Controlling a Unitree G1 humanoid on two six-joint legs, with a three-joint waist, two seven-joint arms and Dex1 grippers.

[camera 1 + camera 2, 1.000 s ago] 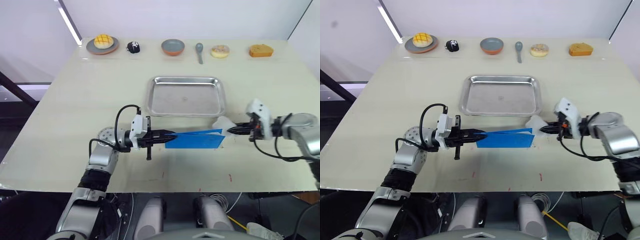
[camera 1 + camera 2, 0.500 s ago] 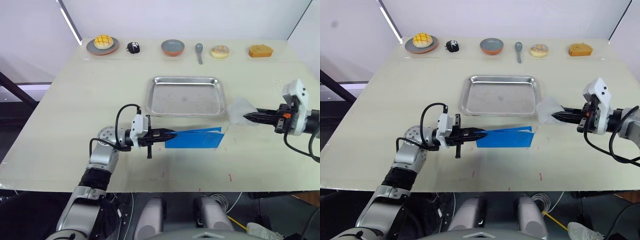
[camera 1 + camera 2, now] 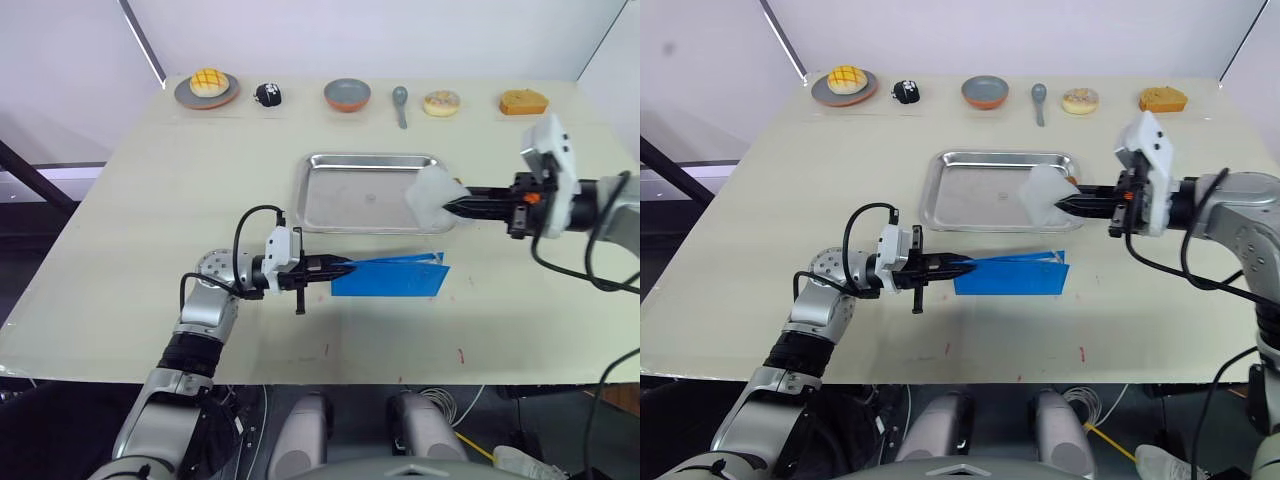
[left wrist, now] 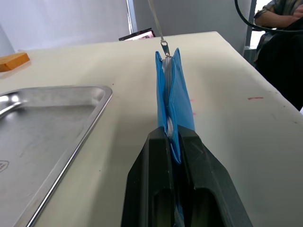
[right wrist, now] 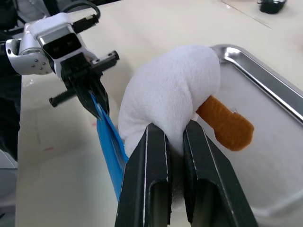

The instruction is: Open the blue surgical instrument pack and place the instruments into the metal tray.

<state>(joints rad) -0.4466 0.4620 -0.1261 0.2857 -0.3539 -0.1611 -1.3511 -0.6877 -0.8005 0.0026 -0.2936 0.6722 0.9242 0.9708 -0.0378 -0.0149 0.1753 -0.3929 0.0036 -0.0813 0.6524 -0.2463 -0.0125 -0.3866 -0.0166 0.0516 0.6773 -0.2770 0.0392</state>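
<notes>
The right gripper (image 5: 169,142) is clenched on a soft white wad (image 5: 170,90) with an orange-tipped end, hanging over the near right corner of the metal tray (image 3: 372,190). What the wad contains cannot be told. The left gripper (image 4: 173,142) is clamped on one end of the blue surgical instrument pack (image 3: 392,276), which stands on edge on the bench (image 3: 150,200) just in front of the tray, its top seam still zipped and its zipper pull at the far end. The tray looks bare; no silvery instruments show on it. By my reading the pack is still zipped and the wad, tied by a cord to the zipper pull, is about to draw it open, with the instruments left to transfer.
</notes>
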